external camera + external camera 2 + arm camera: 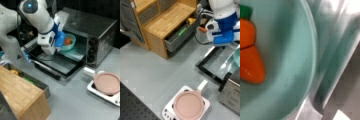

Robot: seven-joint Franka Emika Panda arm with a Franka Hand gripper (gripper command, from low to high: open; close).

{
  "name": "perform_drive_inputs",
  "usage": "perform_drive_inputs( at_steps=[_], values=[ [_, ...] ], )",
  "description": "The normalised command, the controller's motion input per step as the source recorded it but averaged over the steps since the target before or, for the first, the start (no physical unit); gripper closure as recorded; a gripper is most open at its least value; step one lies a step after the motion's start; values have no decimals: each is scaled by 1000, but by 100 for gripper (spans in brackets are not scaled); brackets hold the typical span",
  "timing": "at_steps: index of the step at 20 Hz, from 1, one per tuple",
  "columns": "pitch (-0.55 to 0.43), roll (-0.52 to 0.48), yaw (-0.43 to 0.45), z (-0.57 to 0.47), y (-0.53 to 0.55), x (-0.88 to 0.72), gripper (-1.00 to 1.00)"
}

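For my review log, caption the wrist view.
Orange toy carrot lying inside a teal bowl, seen close from above.

A front view is aimed down at the oven (85, 37) from its door side, mid-range. A front view is set higher, opp. side; pan (188, 105) is shared. Wrist view is pressed close over bowl (290, 62).
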Motion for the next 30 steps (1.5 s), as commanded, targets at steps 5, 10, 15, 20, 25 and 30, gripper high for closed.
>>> perform_drive_inputs(
  at_steps=[5,10,15,20,25,30],
  values=[
    [-116,-220,-30,-114,97,-118,-100],
    [-143,-126,-35,-252,144,-136,-100],
    [-138,-28,-57,-236,158,-180,-100],
    [-132,27,-54,-161,165,-173,-100],
    [-144,57,-46,-122,94,-123,-100],
    [-153,63,-31,-132,32,-88,-100]
  ],
)
